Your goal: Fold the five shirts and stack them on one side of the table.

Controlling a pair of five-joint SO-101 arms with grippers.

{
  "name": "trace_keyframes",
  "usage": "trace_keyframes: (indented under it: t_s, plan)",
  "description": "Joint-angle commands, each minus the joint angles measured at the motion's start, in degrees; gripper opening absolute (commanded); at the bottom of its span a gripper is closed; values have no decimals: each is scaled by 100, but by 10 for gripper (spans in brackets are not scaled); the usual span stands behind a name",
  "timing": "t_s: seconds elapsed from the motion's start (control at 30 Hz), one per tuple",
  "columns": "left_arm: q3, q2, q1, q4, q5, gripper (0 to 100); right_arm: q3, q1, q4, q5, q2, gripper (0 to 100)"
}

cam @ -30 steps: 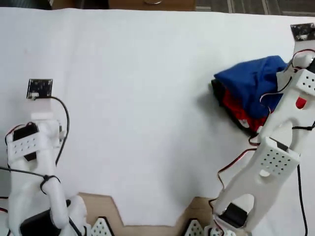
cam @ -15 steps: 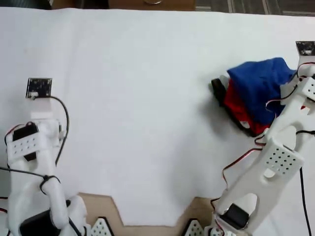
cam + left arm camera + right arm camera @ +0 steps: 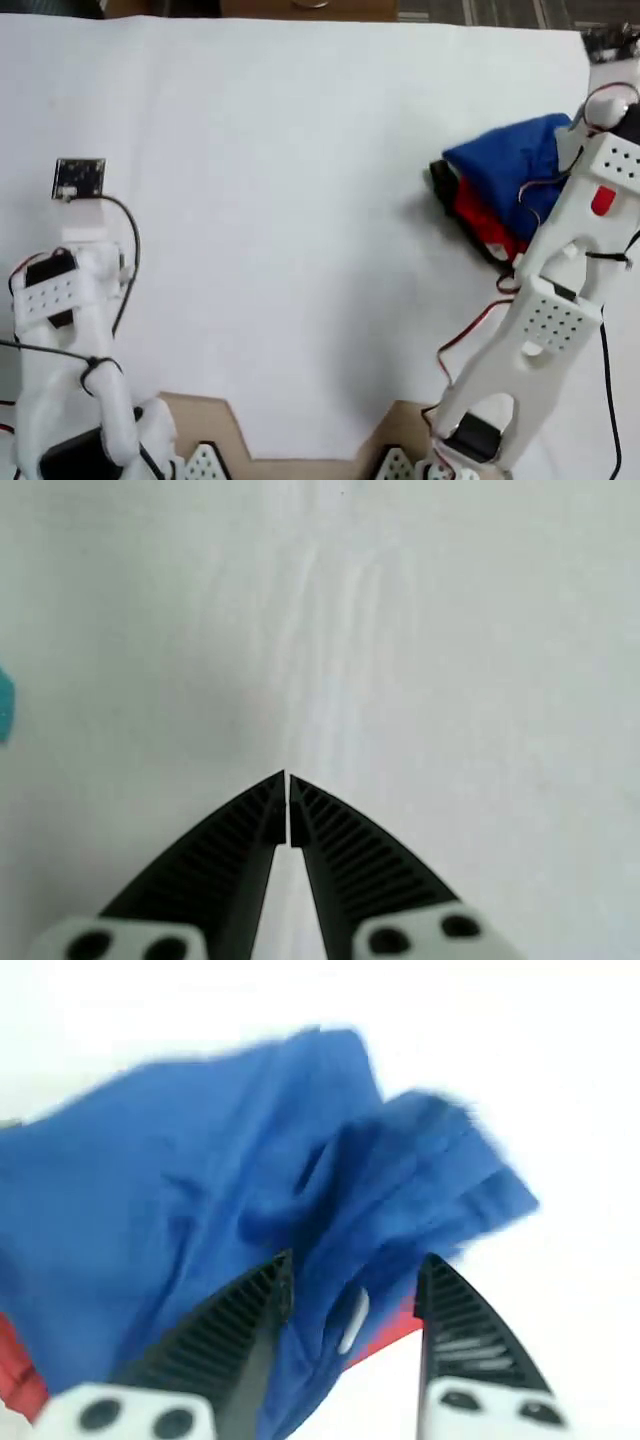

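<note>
Pile position: the folded shirts sit at the right side of the table (image 3: 300, 200), blue shirt (image 3: 505, 165) on top, red shirt (image 3: 482, 218) under it, and a dark garment (image 3: 440, 180) showing at the pile's inner edge. How many layers lie below cannot be counted.

Critical relation: the right gripper (image 3: 357, 1260) hangs directly over the blue shirt (image 3: 200, 1190), fingers spread, with a raised ridge of blue cloth lying between them. The ridge runs away from the fingers, roughly in line with the gripper's reach, so closing would pinch it across its width.

Orientation: seen from the high view, the pile is skewed to the table edges. Its exposed inner edge runs on a diagonal from the far side toward the near right. The longer dimension appears to follow that diagonal, though the right arm (image 3: 560, 270) covers the outer part.

Nearer arm: the right, by a wide margin. The left gripper (image 3: 287, 777) is over bare white table, well apart from the pile, fingers pressed together and holding nothing.

Judgement: stacking looks near complete; the top shirt is rumpled, not flat.
</note>
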Motion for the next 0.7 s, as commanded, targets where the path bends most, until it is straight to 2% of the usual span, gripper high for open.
trace_keyframes:
  t_s: [0.0, 0.37, 0.43, 0.57, 0.67]
  plan:
    - [-31, -229, 70, -70, 35, 22, -299, -31, 40, 35, -576, 185]
    - [-31, -229, 70, -70, 35, 22, -264, -119, 154, 35, -523, 183]
    - [-40, -229, 70, -70, 35, 22, -35, -127, 154, 35, -321, 152]
    - [-40, -229, 62, -70, 26, 22, 220, -110, 198, -9, 295, 9]
    - [-40, -229, 62, -70, 26, 22, 193, -154, 330, -9, 690, 20]
